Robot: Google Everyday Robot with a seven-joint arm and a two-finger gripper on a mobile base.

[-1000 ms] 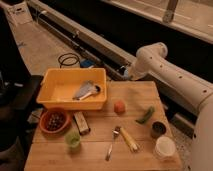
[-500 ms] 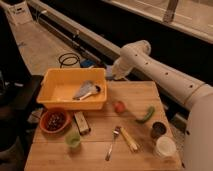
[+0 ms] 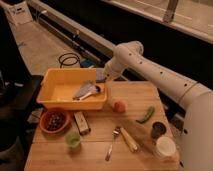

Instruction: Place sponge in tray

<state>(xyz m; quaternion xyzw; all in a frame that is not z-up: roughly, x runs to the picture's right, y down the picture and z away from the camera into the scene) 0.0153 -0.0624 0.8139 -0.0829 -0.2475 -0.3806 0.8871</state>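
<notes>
Gripper sits at the end of the white arm, which comes in from approx 3 o'clock and bends down to the rear right corner of the yellow tray. It is clamped. A small bluish-grey block, prob. the sponge, shows right at the gripper tip. It is just above the tray's rim at that corner, at approx 1 o'clock of the tray. Can't tell if it touches the rim.

Inside the tray lies a grey-blue item w/ a pale handle-like part, right of centre and near the right wall.

The tray stands on the rear left part of the wooden table. At 4 o'clock of the tray, just beside its front right corner, is a small red fruit. Further toward 3 o'clock on the table is a green pepper, then a dark can and a white cup near the right front edge.

At 7 o'clock of the tray is a reddish bowl w/ dark contents. A brown bar lies just beside it, and a small green cup is in front of both. At table centre-front, a fork and a yellow stick-like item lie near each other.

A coiled cable lies on the floor behind the tray.
</notes>
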